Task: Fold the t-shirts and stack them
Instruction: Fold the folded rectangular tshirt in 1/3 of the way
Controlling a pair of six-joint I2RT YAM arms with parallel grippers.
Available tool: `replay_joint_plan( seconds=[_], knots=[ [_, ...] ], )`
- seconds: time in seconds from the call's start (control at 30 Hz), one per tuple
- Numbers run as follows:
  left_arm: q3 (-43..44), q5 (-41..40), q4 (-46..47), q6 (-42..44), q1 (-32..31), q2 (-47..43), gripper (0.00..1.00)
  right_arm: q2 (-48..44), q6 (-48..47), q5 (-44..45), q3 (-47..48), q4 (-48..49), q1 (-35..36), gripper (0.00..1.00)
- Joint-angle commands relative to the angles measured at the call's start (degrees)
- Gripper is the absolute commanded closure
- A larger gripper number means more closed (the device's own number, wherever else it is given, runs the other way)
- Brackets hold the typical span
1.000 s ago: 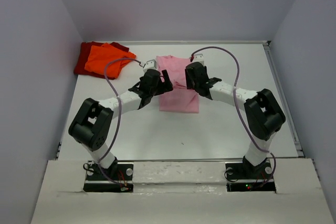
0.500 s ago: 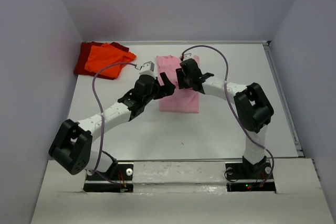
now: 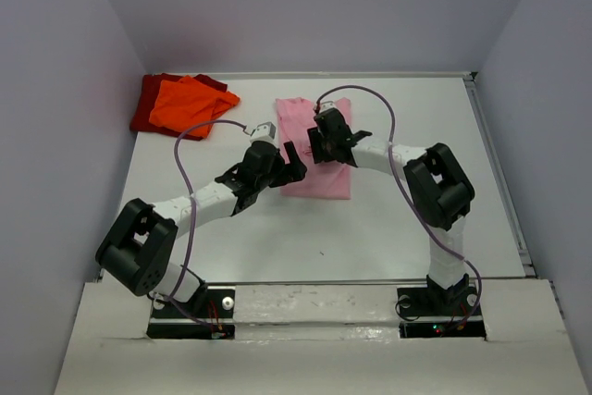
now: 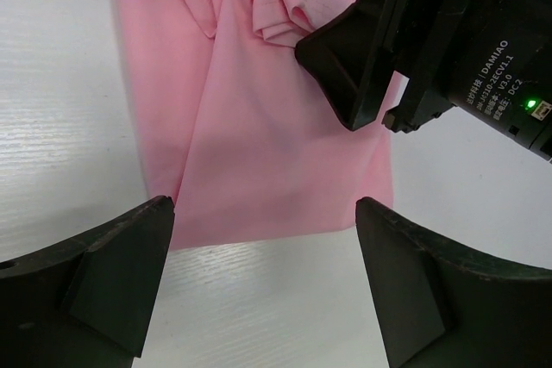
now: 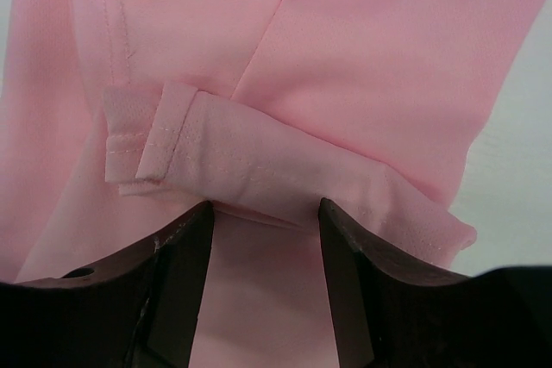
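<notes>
The light pink t-shirt (image 3: 316,166) lies folded into a narrow strip in the middle of the table. My left gripper (image 3: 289,162) is open and empty, low over the table by the shirt's near left corner; the left wrist view shows its fingers (image 4: 112,273) wide apart just short of the shirt's near hem (image 4: 259,144). My right gripper (image 3: 324,141) rests on the shirt's middle, open, with a folded sleeve hem (image 5: 259,170) lying across its fingertips (image 5: 177,282). The bright orange t-shirt (image 3: 185,104) lies on the dark red one (image 3: 150,99) at the far left.
The white table (image 3: 407,219) is boxed in by grey walls on the left, back and right. The right gripper's black body (image 4: 388,49) shows close ahead in the left wrist view. Purple cables loop above both arms.
My right gripper has moved left and farther onto the pink shirt. My left gripper has drawn back toward the shirt's near left corner, and the left arm's elbow has swung about.
</notes>
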Motion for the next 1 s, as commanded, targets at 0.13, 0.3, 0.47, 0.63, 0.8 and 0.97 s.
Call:
replay_joint_plan(
  seconds=[0.13, 0.3, 0.47, 0.63, 0.8, 0.97],
  knots=[
    [1.21, 0.82, 1.6, 0.98, 0.3, -0.89, 0.05, -0.43, 0.6, -2.55, 0.39, 0.33, 2.1, 0.43],
    [0.5, 0.21, 2.22, 0.89, 0.3, -0.54, 0.05, -2.28, 2.62, -2.56, -2.41, 0.15, 3.77, 0.43],
    [0.68, 1.0, 2.66, 0.54, 0.3, 0.95, 0.05, -1.23, 3.85, -1.67, -3.12, 0.5, 3.78, 0.43],
    [-0.02, 0.74, 2.49, 0.89, 0.3, -0.8, 0.05, -0.87, 3.77, 0.25, -2.86, -0.02, 3.78, 0.43],
    [-0.81, 0.56, 2.31, 1.16, 0.3, -1.51, 0.05, 2.2, 1.05, 3.77, 0.38, -0.72, 3.78, 0.43],
    [-2.48, 1.09, 2.83, 0.72, 0.21, -2.38, 0.05, 3.87, -1.24, 7.03, 3.02, -1.08, 3.78, 0.43]
  ],
)
